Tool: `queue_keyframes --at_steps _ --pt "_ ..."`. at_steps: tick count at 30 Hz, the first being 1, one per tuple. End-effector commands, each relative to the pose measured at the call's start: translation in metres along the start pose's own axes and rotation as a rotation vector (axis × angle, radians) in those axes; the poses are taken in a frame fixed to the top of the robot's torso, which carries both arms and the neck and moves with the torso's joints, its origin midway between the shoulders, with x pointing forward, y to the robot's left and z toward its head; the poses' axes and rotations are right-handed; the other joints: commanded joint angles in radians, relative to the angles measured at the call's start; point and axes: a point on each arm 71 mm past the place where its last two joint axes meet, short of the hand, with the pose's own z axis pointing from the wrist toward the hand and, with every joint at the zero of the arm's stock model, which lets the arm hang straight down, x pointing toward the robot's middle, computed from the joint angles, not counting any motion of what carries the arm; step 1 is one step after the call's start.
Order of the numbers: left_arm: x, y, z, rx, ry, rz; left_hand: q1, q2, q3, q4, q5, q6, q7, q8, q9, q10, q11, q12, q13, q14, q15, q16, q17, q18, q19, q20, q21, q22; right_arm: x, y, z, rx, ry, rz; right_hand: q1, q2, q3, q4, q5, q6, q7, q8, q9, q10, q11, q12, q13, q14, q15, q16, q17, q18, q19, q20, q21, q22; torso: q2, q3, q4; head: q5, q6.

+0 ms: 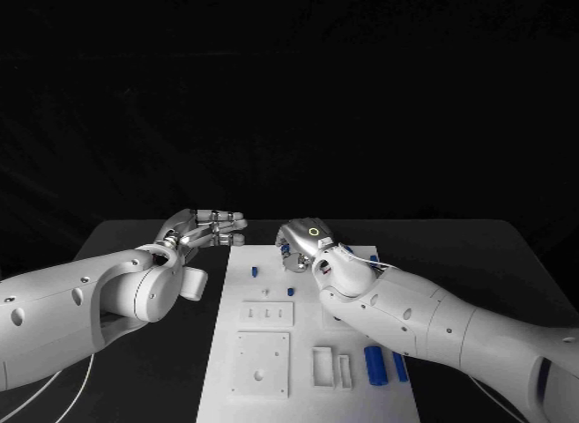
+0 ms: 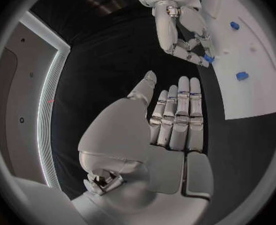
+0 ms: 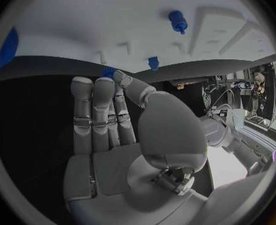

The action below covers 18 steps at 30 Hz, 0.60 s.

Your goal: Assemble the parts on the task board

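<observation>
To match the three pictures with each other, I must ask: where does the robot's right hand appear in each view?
Head view: the right hand is at the centre, over the far end of the task board.
Left wrist view: it is beyond the left hand's fingertips, at the board's edge, pinching a blue part.
Right wrist view: its palm and fingers take the circle's middle, with the board beyond them.
Shared landmark: the white task board.

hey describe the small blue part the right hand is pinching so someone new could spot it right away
Start at the white task board in the middle of the black table and go to its far end, where the right hand hangs. The small blue part is pinched in that hand's fingertips, raised, while the other blue parts lie on the board.
</observation>
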Motion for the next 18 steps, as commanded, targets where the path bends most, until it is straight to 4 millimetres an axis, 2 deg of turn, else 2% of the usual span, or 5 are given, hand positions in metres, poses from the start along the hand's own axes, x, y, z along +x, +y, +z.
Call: queue_keyframes --at_steps 1,6,18 --pt "0.0017 -0.0020 0.0007 0.009 0.017 -0.001 -0.002 0.003 -0.006 -0.002 -0.004 -0.005 0.004 0.001 0.002 -0.004 0.003 0.003 0.001 -0.007 0.002 -0.005 -0.001 -0.008 -0.004 0.004 0.002 -0.001 -0.0013 -0.0012 -0.0002 0.008 -0.014 -0.018 0.004 -0.005 0.007 0.002 0.002 0.006 0.001 0.002 0.000 0.052 -0.045 0.002 0.008 -0.001 -0.005 -0.003 0.001 0.011 0.014 -0.001 -0.006 0.043 0.001 -0.0001 0.0007 0.000 0.000" --pt "0.0014 -0.0020 0.0007 0.009 0.016 -0.001 -0.002 0.003 -0.006 -0.002 -0.004 -0.005 0.004 0.001 0.002 -0.004 0.003 0.003 0.001 -0.007 0.002 -0.005 -0.001 -0.008 -0.004 0.004 0.002 -0.001 0.0007 -0.0025 -0.0006 0.007 0.011 -0.024 0.003 -0.006 0.005 0.003 -0.002 0.006 0.001 0.002 0.000 0.052 -0.045 0.002 0.008 -0.001 -0.005 -0.003 0.001 0.010 0.015 -0.001 -0.008 0.044 0.001 -0.0012 -0.0004 -0.001 0.000" --pt "0.0038 -0.0018 0.0024 0.007 0.024 -0.002 -0.004 0.003 -0.008 0.001 -0.004 -0.005 0.004 0.000 0.001 -0.006 0.003 0.003 0.001 -0.008 0.002 -0.006 -0.001 -0.009 -0.005 0.004 0.004 -0.004 0.0060 -0.0041 -0.0006 0.019 0.080 -0.037 -0.001 -0.002 -0.014 0.009 -0.001 0.002 0.003 0.001 0.000 0.048 -0.045 0.002 0.008 -0.002 -0.006 -0.006 0.000 0.009 0.017 -0.001 -0.027 0.045 0.004 -0.0002 -0.0009 -0.004 -0.003"
